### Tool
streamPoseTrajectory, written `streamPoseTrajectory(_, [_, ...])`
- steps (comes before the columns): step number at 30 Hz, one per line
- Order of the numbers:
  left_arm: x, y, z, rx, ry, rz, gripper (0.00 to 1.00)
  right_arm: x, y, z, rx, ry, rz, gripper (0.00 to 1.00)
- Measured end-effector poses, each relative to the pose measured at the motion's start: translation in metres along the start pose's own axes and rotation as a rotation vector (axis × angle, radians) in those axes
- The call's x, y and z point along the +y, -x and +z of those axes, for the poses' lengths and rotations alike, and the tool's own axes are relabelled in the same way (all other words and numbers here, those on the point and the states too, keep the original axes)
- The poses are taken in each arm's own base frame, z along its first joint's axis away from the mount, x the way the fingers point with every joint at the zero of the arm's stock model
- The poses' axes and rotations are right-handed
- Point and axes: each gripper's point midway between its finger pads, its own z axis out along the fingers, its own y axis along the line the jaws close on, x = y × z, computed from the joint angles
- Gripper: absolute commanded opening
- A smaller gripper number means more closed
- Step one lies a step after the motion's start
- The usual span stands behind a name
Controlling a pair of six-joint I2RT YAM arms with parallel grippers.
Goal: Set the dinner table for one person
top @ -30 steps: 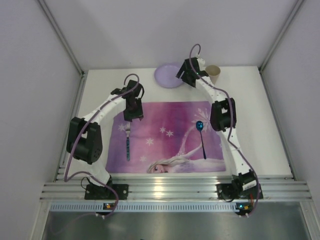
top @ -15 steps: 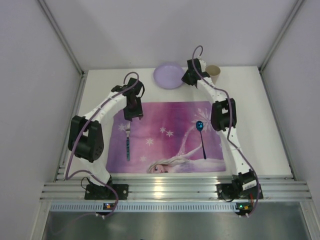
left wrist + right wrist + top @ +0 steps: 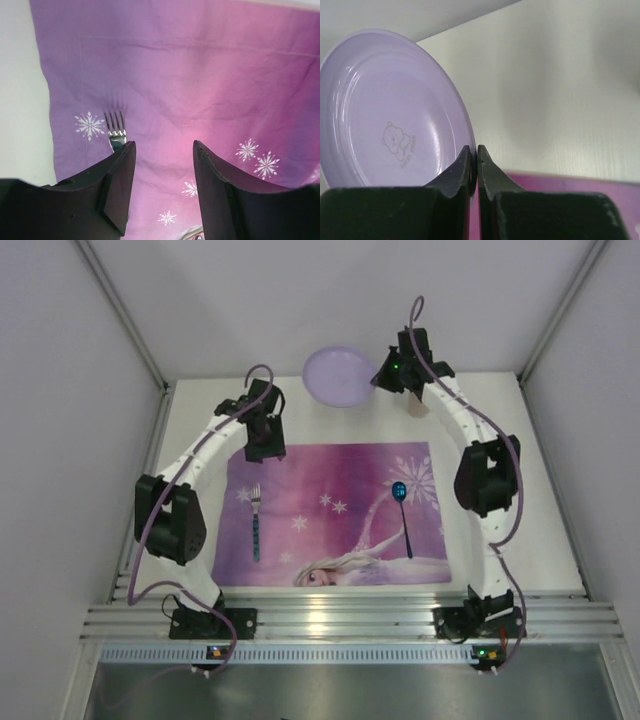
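Lifted since a second ago, the lilac plate (image 3: 390,115) hung tilted above the far edge of the dinner table (image 3: 535,540), rim pinched in my closed right gripper (image 3: 474,150), presumably bound for the placemat (image 3: 330,490); my left gripper (image 3: 162,150) hovered open above the fork (image 3: 115,127).

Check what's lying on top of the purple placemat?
A fork lies near its left side and a blue spoon toward the right, both flat on the placemat. The left hand hides a bit of its far edge from above, so that patch is unseen.
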Motion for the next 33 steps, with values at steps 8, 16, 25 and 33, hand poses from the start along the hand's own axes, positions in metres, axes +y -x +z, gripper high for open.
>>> streamPoseTrajectory(8, [0.013,0.047,-0.048,-0.19,-0.008,-0.042,0.56,0.009,-0.08,-0.111,0.173,0.016,-0.144,0.0])
streamPoseTrajectory(16, [0.023,0.051,-0.075,-0.267,-0.016,-0.065,0.56,-0.031,-0.265,-0.14,0.588,-0.05,-0.339,0.0])
streamPoseTrajectory(25, [0.028,0.025,-0.061,-0.202,-0.015,-0.052,0.54,-0.06,-0.293,-0.121,0.621,-0.093,-0.346,0.0])
streamPoseTrajectory(33, [0.03,0.02,-0.073,-0.222,-0.032,-0.055,0.54,-0.057,-0.3,-0.098,0.611,-0.082,-0.385,0.56])
